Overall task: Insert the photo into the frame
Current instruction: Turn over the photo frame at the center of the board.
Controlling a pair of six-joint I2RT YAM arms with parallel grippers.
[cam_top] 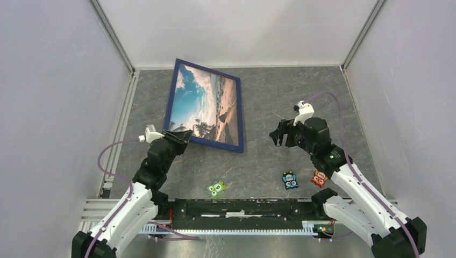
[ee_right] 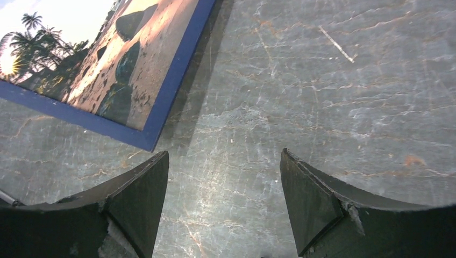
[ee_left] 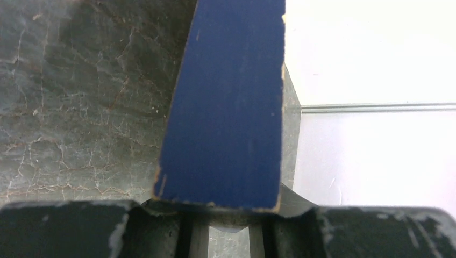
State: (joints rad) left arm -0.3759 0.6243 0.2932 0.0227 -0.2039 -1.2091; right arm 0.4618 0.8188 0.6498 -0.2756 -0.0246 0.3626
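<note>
Left tool is pinching the near-left corner of the blue frame, rail only. The beach photo sits in it face up, over the back-left of the counter. Right tool is spread wide, empty, well apart. I'd lower that corner slowly and only let go once it's flat, so the photo doesn't pop out.

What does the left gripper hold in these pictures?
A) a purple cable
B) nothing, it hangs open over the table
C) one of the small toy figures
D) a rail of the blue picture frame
D: the left gripper is closed on the near corner of the frame, and the left wrist view shows the blue rail running out from between its fingers.
</note>
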